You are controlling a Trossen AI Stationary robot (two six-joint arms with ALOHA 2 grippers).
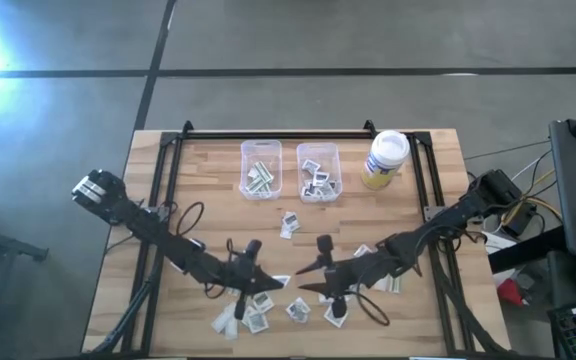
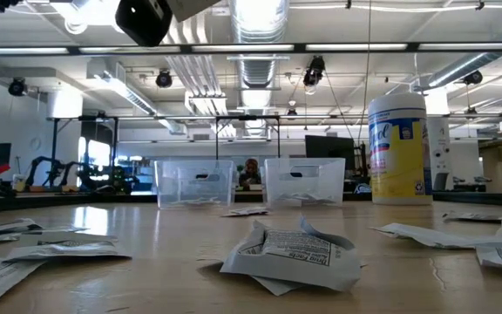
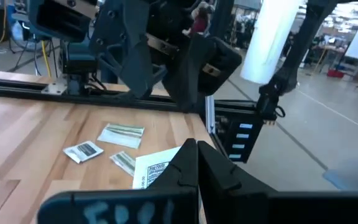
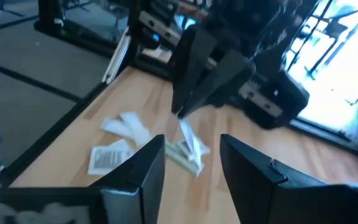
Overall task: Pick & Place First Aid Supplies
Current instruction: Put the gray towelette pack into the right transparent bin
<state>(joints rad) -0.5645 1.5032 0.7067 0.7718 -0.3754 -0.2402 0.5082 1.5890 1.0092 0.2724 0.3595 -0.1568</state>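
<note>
The right pincer [image 4: 191, 158] hangs high over the front of the counter [image 1: 208, 190], its fingers spread with nothing between them. Facing it, the left pincer [image 1: 251, 250] is pressed together; in the right wrist view a pale strip packet [image 4: 185, 135] hangs at its tip, seemingly pinched there. My guess is that the two tips meet over the pile so one can take or steady a packet for the other.

Most packets [image 1: 258, 315] lie loose along the front edge around both arms, a few more [image 1: 290, 222] nearer the middle. Others already sit in the left bin [image 1: 260, 170] and right bin [image 1: 319, 172] at the back, strips in one, squares in the other, which suggests sorting by kind. A white-lidded jar [image 1: 385, 158] stands beside the right bin.

The counter is pale wood planking inside a black frame, on grey concrete floor. Beyond it, the low view shows an open workshop with ducts, ceiling lights and distant benches.
</note>
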